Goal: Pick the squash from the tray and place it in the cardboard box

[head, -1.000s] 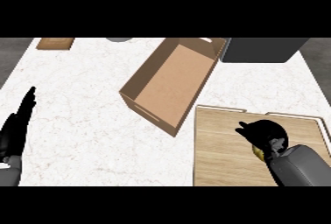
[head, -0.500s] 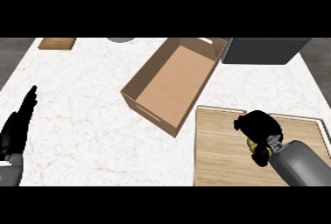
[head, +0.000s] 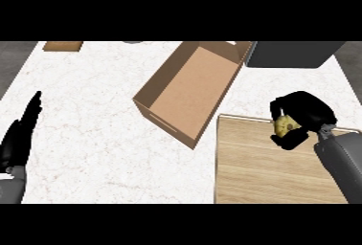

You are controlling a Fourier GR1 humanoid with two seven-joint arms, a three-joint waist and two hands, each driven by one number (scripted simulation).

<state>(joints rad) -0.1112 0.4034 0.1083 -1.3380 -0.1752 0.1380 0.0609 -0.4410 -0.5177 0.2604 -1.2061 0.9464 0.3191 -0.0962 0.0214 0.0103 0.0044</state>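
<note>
My right hand (head: 308,115) is curled round a yellow squash (head: 284,125), holding it above the far edge of the wooden tray (head: 268,167). Only a small patch of the squash shows between the fingers. The open cardboard box (head: 191,91) lies to the left of that hand, tilted on the counter, with nothing inside. My left hand (head: 21,136) rests at the left edge, fingers straight and pointing up.
A dark grey block (head: 293,53) stands at the back right, just beyond the box. A small wooden piece (head: 62,46) lies at the back left. White marble counter (head: 92,143) stretches between the left hand and the box.
The right hand has closed round the squash and lifted it up and away from the tray's surface, towards the tray's far edge. The left hand has not moved.
</note>
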